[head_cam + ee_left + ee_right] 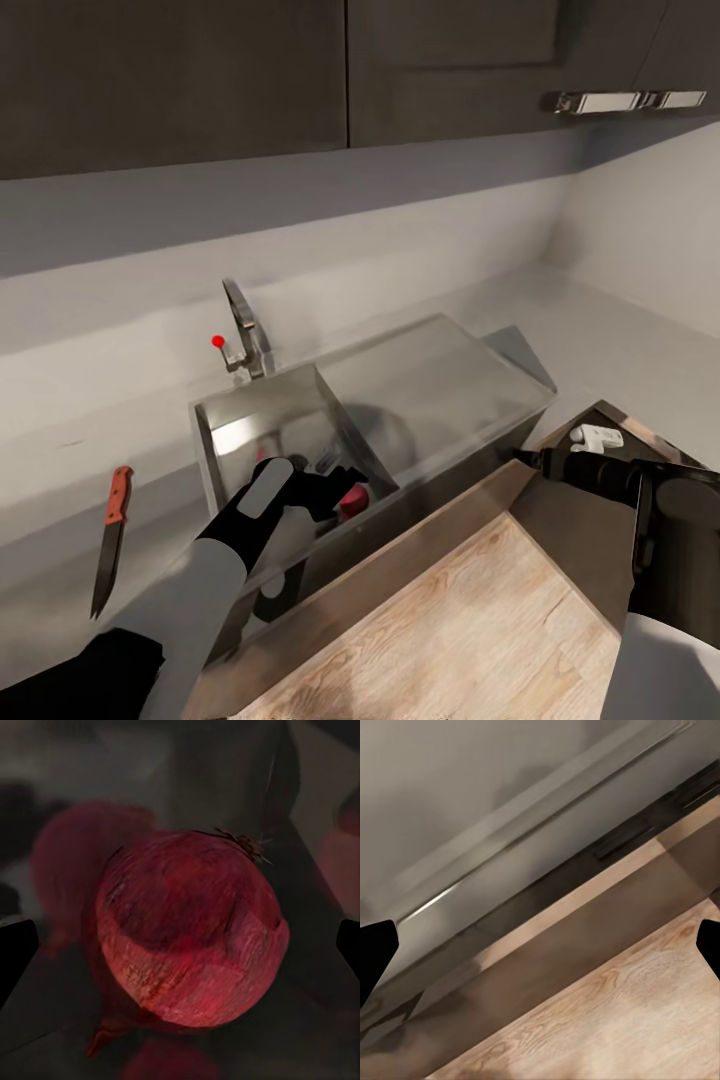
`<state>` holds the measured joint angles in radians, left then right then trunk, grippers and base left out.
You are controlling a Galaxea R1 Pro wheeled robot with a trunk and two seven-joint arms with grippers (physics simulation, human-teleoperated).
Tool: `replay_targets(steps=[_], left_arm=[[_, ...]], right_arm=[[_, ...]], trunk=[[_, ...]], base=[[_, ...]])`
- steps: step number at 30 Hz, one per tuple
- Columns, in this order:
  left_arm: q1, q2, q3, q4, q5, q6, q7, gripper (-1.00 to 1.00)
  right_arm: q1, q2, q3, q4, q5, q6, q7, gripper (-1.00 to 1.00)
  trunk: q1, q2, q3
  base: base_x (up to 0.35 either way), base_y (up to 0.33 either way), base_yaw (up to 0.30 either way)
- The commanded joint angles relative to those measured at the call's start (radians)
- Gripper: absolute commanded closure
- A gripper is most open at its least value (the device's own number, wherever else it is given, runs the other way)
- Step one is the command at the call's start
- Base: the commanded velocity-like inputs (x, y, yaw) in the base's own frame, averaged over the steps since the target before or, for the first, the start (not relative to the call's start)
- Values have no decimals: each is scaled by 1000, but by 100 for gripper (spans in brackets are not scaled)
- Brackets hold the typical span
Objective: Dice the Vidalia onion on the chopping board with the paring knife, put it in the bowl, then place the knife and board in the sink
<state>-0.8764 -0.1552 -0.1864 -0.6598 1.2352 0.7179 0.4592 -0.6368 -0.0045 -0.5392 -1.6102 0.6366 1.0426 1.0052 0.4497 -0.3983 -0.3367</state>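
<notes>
Left end effector (335,490) is seen lowered into the sink (240,425), fingers spread wide. Vidalia onion (191,937) sits on the basin floor between the two fingertips (15,956) in the left wrist view, with clear gaps on both sides; no contact can be made out. In the head view only a red sliver of the onion (352,502) is seen past the end effector, the rest hidden by it. A reddish reflection of the onion is cast on the steel wall behind it.

Chrome tap (245,335) with red knob (217,341) stands at the sink's back edge, clear of the arm. Paring knife (110,540) lies flat on the desk (90,420) to the left of the sink, well apart from it, red handle away from the robot, blade pointing toward it.

Right end effector (530,460) is held off the desk's front edge, above the wooden floor (470,630); in the right wrist view its fingertips (376,952) are seen far apart, nothing between them, the desk front and floor beyond.

Dark wall cabinets (300,70) run above the backsplash.
</notes>
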Motion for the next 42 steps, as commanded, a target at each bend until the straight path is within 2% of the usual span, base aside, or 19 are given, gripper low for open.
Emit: replay_targets(steps=[1, 12, 23, 29, 30, 42], left_arm=[[-1, 0, -2, -1, 11, 0, 10, -100], [0, 0, -2, -1, 10, 0, 10, -100], [0, 2, -2, -1, 10, 0, 3, -100], [1, 2, -1, -1, 10, -1, 5, -100], [1, 2, -1, -1, 10, -1, 8, 100], [2, 4, -1, -6, 12, -2, 2, 100]], right_arm=[[-1, 0, -1, -1, 9, 5, 10, -100], [-1, 0, -2, -1, 9, 5, 10, -100], [-1, -2, -2, -1, 9, 5, 10, -100], [-1, -10, -2, -1, 9, 5, 10, -100], [-1, -10, -2, -1, 9, 5, 10, -100], [-1, -11, -2, -1, 9, 5, 10, -100]], trunk=[[1, -2, -3], [1, -2, -10], [1, -2, -26], [1, -2, -32], [1, -2, -32], [1, -2, -33]], base=[[0, 0, 0], [0, 0, 0], [0, 0, 0], [0, 0, 0], [0, 0, 0], [0, 0, 0]])
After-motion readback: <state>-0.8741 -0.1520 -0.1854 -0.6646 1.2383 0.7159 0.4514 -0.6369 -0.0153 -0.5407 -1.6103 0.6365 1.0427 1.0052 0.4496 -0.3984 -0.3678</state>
